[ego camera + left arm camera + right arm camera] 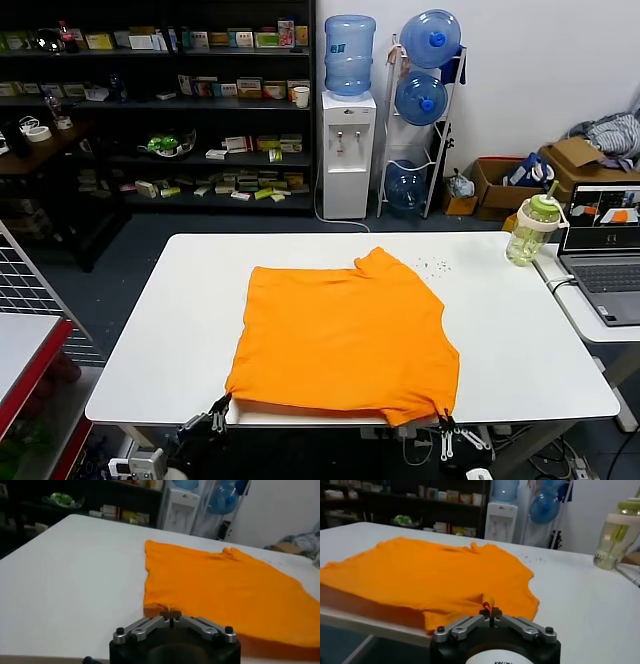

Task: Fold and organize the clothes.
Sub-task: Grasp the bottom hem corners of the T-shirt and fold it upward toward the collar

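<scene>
Head view puts the orange T-shirt [345, 335] in the middle of the white table [180, 330], its near edge hanging slightly over the table's 6 o'clock rim. It still looks spread out: only the left side runs as a fairly straight line, the right side is slanted and notched, and cloth pokes out at about 1 o'clock and 5 o'clock. No lettering shows on the upper face. I judge that no folds are done yet and the lengthwise fold, bottom edge up toward 12 o'clock, comes first, followed by tidying the packet.

At the shirt's 7 o'clock corner the left gripper [217, 412] is clamped tight on the cloth; the left wrist view shows a small pinch of orange fabric standing between the closed fingertips [170, 614]. At the 5 o'clock corner the right gripper [441, 418] is likewise pinched onto the T-shirt, with a little fold of cloth rising from its tips [490, 607] in the right wrist view. Both arms sit just below the table's near rim, so the pair seems ready to lift and carry the bottom edge forward.

Farther out, a green-lidded bottle [532, 228] stands at the table's 2 o'clock corner, beside a laptop [605, 250] on a neighbouring surface. Beyond the table at 12 o'clock is a water dispenser [347, 130], with shelves [150, 100] at 10 o'clock.
</scene>
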Tool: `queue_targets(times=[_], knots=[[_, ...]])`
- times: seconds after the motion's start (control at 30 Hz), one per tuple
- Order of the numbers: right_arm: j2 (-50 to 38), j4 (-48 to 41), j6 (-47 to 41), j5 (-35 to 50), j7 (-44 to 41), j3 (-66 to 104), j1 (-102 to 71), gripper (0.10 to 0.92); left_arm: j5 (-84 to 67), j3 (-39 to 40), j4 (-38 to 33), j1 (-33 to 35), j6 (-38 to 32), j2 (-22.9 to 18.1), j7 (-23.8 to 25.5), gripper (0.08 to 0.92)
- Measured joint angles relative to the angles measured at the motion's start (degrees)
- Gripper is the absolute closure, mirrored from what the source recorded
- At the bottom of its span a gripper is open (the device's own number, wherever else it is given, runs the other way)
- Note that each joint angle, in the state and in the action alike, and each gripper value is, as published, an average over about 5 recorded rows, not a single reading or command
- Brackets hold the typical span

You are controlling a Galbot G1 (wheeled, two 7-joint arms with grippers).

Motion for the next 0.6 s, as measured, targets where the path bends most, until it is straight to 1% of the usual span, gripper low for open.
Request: queue_targets(times=[0.3, 0.6], knots=[[-6.18, -4.75, -3.82, 7.38, 1.92, -2.90, 13.68, 0.900, -2.03, 2.14, 5.97, -10.29, 0.15, 1.83, 1.49, 0.908], [-8.73, -11.68, -6.55, 12.73, 2.91, -8.62, 26.80, 0.900, -3.04, 5.43, 12.43, -20.04, 1.27, 1.71, 1.47, 0.908]])
